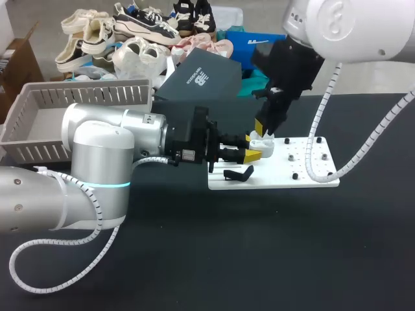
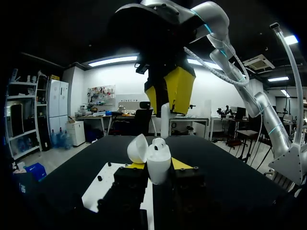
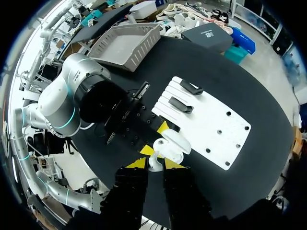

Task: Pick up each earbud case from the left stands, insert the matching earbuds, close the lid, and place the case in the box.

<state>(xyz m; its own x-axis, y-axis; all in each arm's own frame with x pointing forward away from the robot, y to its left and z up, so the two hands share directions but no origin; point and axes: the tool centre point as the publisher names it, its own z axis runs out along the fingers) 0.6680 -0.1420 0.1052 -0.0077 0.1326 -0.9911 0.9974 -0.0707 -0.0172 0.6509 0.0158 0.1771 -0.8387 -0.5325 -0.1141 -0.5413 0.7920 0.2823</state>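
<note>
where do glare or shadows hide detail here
Left wrist view: the right pincer gripping an earbud is backlit, housing nearly black; the earbud case is well lit. Head view: glare on the white shell of the right arm. Right wrist view: even light, the white board and its pegs plain.

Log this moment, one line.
left hand: shut on earbud case, lid open | right hand: shut on earbud, above case | step: earbud insertion, lid not yet closed

You have bright, even overhead light on the black table (image 1: 259,259), with only soft shadows. The white board (image 1: 279,173) glares a little, and your left arm (image 1: 97,146) shows pale highlights.
</note>
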